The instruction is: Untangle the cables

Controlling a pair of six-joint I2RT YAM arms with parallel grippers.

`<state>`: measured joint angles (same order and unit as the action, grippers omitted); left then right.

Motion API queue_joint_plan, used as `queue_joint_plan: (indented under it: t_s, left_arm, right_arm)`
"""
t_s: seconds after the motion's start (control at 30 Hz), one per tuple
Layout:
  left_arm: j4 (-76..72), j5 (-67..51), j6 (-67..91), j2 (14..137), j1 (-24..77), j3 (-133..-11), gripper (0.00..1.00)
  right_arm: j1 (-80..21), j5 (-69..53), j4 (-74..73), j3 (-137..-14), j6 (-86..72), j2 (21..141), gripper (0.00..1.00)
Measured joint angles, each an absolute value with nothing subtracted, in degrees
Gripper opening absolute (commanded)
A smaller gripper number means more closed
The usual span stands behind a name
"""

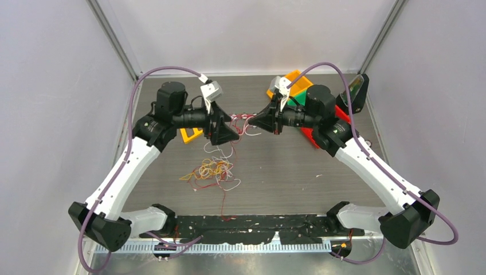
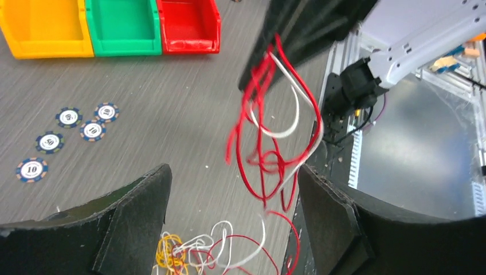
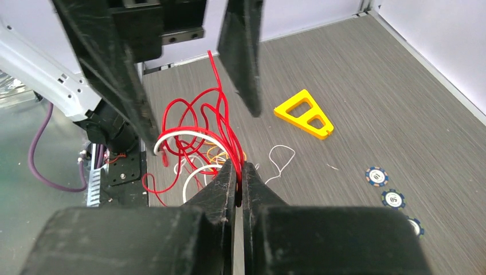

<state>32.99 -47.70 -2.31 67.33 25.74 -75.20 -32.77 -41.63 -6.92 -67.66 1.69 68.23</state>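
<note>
My right end effector [image 3: 238, 170] is clenched on the cables [image 3: 192, 134]. It pinches a red and white bundle at the top, and the loops hang above the desk [image 1: 298, 172] between the two arms. My left end effector [image 2: 232, 175] is released, fingers spread wide with nothing in them, just beside the hanging loops. The rest is a heap [image 1: 213, 170] of yellow, white and red lying on the desk below, nearer the bases. A red strand seems to trail down toward it, but I cannot tell whether the two are joined. As I read it, the step is a fresh grip with the left: take one strand and draw it out of the knot. To do that well I want one wire only. The white loop [image 2: 281, 134] is the easy target in the left wrist view, since it stands out from the red. I'd bring the fingers in on either side of that loop, low on it and away from the right's pinch. The wire is thin and limp, so I'd close fully. Then I'd pull slowly sideways, away from the right arm, watching that the red loops slide off rather than cinch. The right acts as the anchor. I'd steer clear of the chips [image 2: 69, 117] and bins [image 2: 120, 28]. The risk is catching two strands and tightening the tangle.
</note>
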Motion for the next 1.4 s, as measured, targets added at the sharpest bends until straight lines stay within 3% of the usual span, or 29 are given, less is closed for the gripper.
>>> queue_joint_plan:
  t_s: [0.03,0.13,0.17,0.3,0.4,0.43,0.47,0.6,0.63,0.7,0.73,0.8,1.0,1.2,1.27,1.3,1.37,1.4]
  left_arm:
    - [31.7,-47.5,-0.5,67.9,26.1,-75.2,0.7]
    - [27.3,-47.7,5.0,69.4,27.2,-75.1,0.08]
    - [26.2,-48.2,6.2,69.7,27.6,-75.1,0.0]
    - [25.0,-51.1,7.3,69.8,28.1,-74.9,0.0]
    - [25.1,-52.7,6.9,67.8,26.9,-72.8,0.0]
    - [25.1,-53.0,6.8,66.9,26.0,-71.9,0.0]
    - [25.2,-53.2,6.6,66.0,24.9,-71.2,0.0]
    - [25.3,-54.5,5.8,64.5,20.5,-70.9,0.0]
    - [25.5,-54.9,5.5,64.4,19.6,-71.0,0.0]
    - [26.0,-55.7,4.5,64.4,18.1,-71.3,0.0]
    - [26.1,-56.1,4.3,64.4,17.9,-71.3,0.0]
    - [25.9,-57.2,4.9,64.4,17.9,-71.3,0.0]
    - [16.1,-59.8,14.8,66.0,18.8,-70.8,0.0]
    - [6.4,-61.9,25.2,68.5,19.6,-70.6,0.0]
    - [4.2,-62.5,27.7,68.6,19.8,-70.6,0.0]
    - [3.3,-62.8,28.7,68.6,19.8,-70.6,0.0]
    - [2.2,-63.3,30.1,68.5,19.8,-70.7,0.0]
    - [2.4,-63.5,30.2,68.4,19.8,-70.8,0.0]
  right_arm:
    - [-33.2,-41.6,-6.9,-67.7,1.8,68.2,0.07]
    - [-34.5,-41.2,-6.9,-67.7,2.3,68.2,0.14]
    - [-34.7,-41.0,-6.9,-67.7,2.5,68.2,0.15]
    - [-34.6,-39.8,-8.8,-68.0,4.7,68.2,0.24]
    - [-32.6,-40.1,-12.3,-68.4,7.8,67.9,0.17]
    - [-31.7,-40.2,-13.7,-68.5,9.0,67.6,0.09]
    - [-31.0,-40.6,-16.1,-68.6,11.0,67.0,0.07]
    - [-24.8,-41.7,-26.3,-68.6,19.6,64.1,0.05]
    - [-23.2,-42.2,-28.7,-68.6,21.3,63.4,0.09]
    - [-21.0,-43.0,-32.3,-68.7,23.4,62.8,0.4]
    - [-20.3,-43.5,-33.4,-69.0,23.4,63.0,0.61]
    - [-20.2,-44.9,-33.7,-69.8,21.2,64.4,0.76]
    - [-28.9,-45.2,-21.0,-70.2,8.8,67.9,1.0]
    - [-38.2,-42.8,-8.1,-69.8,4.2,72.0,0.96]
    - [-39.5,-41.5,-4.2,-69.3,3.9,73.9,0.68]
    - [-39.9,-40.6,-2.5,-69.3,3.8,75.0,0.34]
    - [-40.1,-39.3,-0.2,-69.1,3.8,76.9,0.09]
    - [-40.1,-38.3,0.4,-69.0,3.7,77.6,0.07]
